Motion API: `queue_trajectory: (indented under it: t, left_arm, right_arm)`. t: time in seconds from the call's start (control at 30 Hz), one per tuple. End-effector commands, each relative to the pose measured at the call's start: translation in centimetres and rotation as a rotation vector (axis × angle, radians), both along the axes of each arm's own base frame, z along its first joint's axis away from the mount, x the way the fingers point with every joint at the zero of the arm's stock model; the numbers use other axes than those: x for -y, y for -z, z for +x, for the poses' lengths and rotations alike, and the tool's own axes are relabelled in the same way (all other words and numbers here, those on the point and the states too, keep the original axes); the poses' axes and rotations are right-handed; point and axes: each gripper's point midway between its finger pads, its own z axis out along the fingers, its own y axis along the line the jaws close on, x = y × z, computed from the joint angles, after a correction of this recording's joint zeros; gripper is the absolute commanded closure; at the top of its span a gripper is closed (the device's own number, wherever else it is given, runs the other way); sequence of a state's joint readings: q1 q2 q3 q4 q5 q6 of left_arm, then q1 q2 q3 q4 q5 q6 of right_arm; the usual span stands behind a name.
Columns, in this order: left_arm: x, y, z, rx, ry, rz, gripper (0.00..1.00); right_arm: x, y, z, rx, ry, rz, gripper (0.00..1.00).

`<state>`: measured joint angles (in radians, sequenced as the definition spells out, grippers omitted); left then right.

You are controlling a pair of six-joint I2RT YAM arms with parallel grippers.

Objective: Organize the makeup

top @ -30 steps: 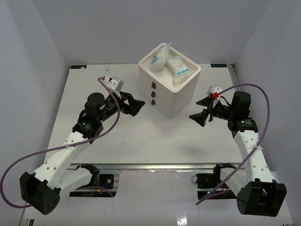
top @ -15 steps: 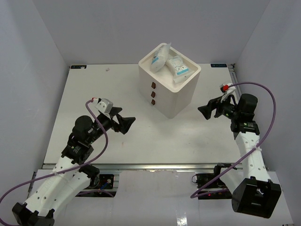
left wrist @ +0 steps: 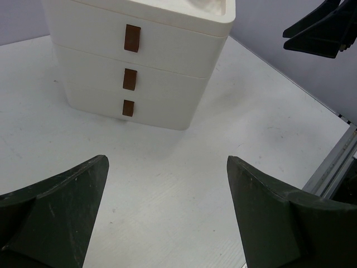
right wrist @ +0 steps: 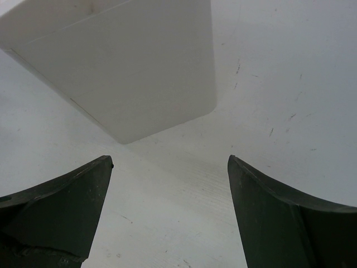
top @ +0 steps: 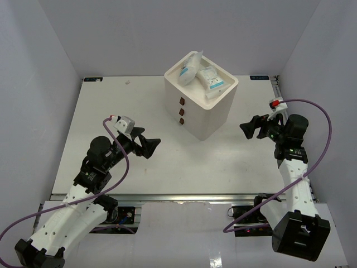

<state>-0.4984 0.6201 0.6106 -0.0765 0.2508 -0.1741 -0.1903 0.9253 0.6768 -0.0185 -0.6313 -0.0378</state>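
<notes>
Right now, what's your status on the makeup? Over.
Left gripper open, empty. Right gripper open, empty. Makeup lying in top of box. Nothing seen in the way.

One drawer box (top: 207, 111), three dark red knobs (top: 182, 111), two white packs with blue print.

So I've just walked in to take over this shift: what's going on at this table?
Two robot arms are sorting makeup into a cream drawer box in the middle of the table. A few white makeup packs with blue print already lie in its open top tray, and its three drawers look shut. Nothing is being handled right now: the left hand and the right hand are both open and empty, one on either side of the box.
</notes>
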Motion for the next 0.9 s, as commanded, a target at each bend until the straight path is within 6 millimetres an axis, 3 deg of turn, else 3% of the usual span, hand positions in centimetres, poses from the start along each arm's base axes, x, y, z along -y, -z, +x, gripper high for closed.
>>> queue_trajectory:
  t: [0.0, 0.87]
  left_arm:
    - [-0.27, -0.37, 0.05, 0.007, -0.011, -0.004, 0.02]
    - [0.00, 0.14, 0.21, -0.012, -0.002, 0.004, 0.02]
  right_arm:
    - [0.49, -0.79, 0.75, 0.033, 0.024, 0.009, 0.10]
    - [0.96, -0.75, 0.79, 0.041, 0.041, -0.013, 0.10]
